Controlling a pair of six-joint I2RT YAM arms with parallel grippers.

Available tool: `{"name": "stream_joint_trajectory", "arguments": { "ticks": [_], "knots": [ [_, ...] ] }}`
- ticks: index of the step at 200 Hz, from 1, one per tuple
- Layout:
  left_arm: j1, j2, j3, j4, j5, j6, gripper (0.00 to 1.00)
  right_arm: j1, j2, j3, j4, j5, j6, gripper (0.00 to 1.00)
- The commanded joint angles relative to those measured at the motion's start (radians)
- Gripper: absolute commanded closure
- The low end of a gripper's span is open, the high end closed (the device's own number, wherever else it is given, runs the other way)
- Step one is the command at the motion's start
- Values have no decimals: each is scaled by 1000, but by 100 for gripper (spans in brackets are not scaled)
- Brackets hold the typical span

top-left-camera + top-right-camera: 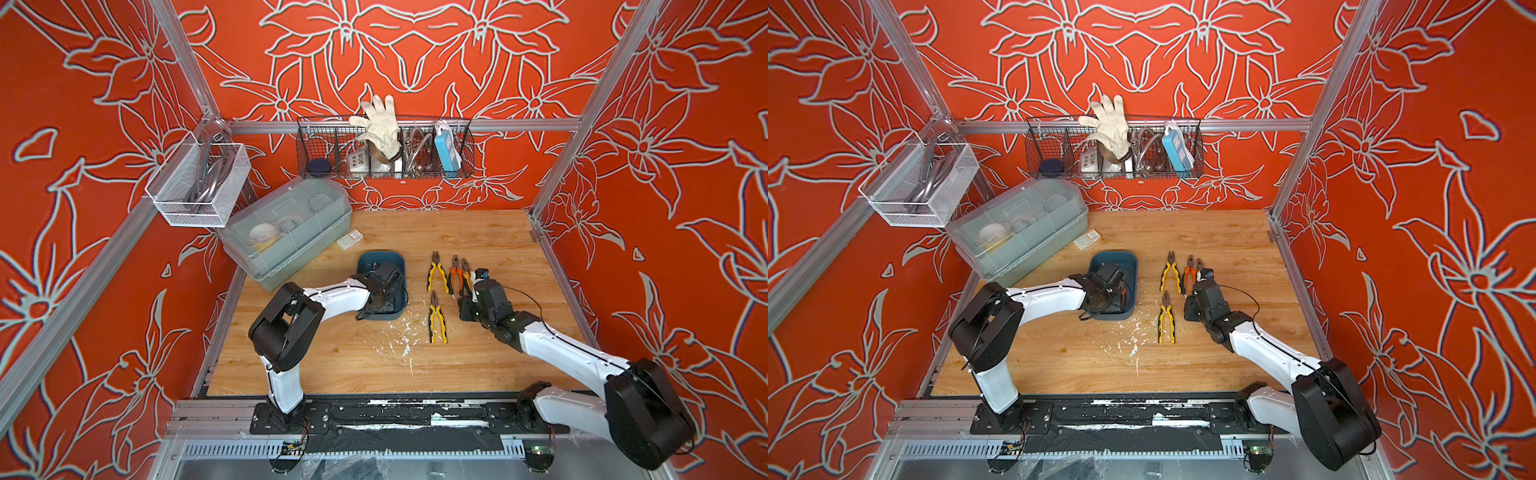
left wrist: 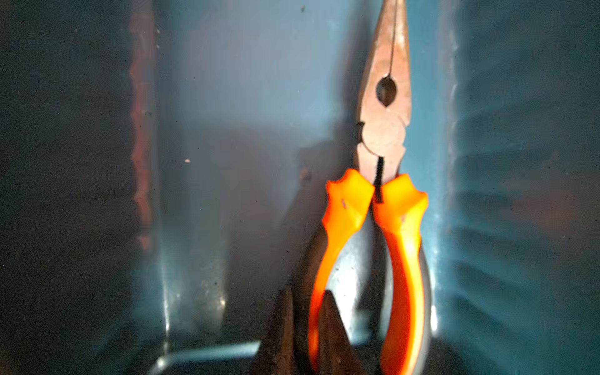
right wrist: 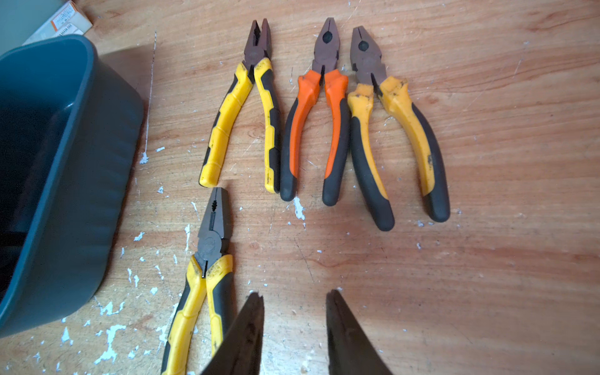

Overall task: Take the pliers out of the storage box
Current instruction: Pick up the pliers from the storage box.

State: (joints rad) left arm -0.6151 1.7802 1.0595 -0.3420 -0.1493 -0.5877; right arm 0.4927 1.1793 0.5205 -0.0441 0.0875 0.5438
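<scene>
Left claw (image 2: 306, 293) is sunk in the storage box (image 1: 388, 254) (roughly mid-frame in both top views), right claw (image 3: 292, 324) hangs right of centre, a bit parted, empty. Four pliers (image 1: 437, 320) lie on the table (image 1: 478, 232) just right of the box. Left one's pinched on an orange handle of the long-nose pliers (image 2: 384, 107), inside the box.

Grey container (image 1: 291, 224), wire basket (image 1: 316, 146), white glove (image 1: 380, 124)

Teal, yellow, orange on wood

The storage box (image 3: 81, 194) is dark teal; the pliers (image 3: 227, 120) have yellow-and-black or orange-and-black handles; the worktop (image 1: 478, 232) is pale woodgrain flecked white; the walls (image 1: 415, 41) are red with white flower outlines.
</scene>
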Motion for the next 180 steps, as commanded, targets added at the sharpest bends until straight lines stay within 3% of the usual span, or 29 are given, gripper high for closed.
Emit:
{"name": "stream_joint_trajectory", "arguments": {
  "ticks": [1, 65, 130, 154, 180],
  "knots": [
    [5, -84, -37, 94, -8, -3, 100, -3, 12, 15, 9, -8, 11, 64],
    [8, -233, -164, 212, -4, -16, 100, -3, 12, 13, 6, 0, 13, 65],
    [8, -410, -301, 371, 96, 7, 100, -3, 11, 22, 4, -9, -12, 65],
    [8, -497, -371, 442, 117, 19, 100, -4, 14, 45, -13, -86, -16, 65],
    [3, -530, -432, 548, 186, 20, 100, -3, -3, 104, -30, -278, 50, 64]
  ]
}}
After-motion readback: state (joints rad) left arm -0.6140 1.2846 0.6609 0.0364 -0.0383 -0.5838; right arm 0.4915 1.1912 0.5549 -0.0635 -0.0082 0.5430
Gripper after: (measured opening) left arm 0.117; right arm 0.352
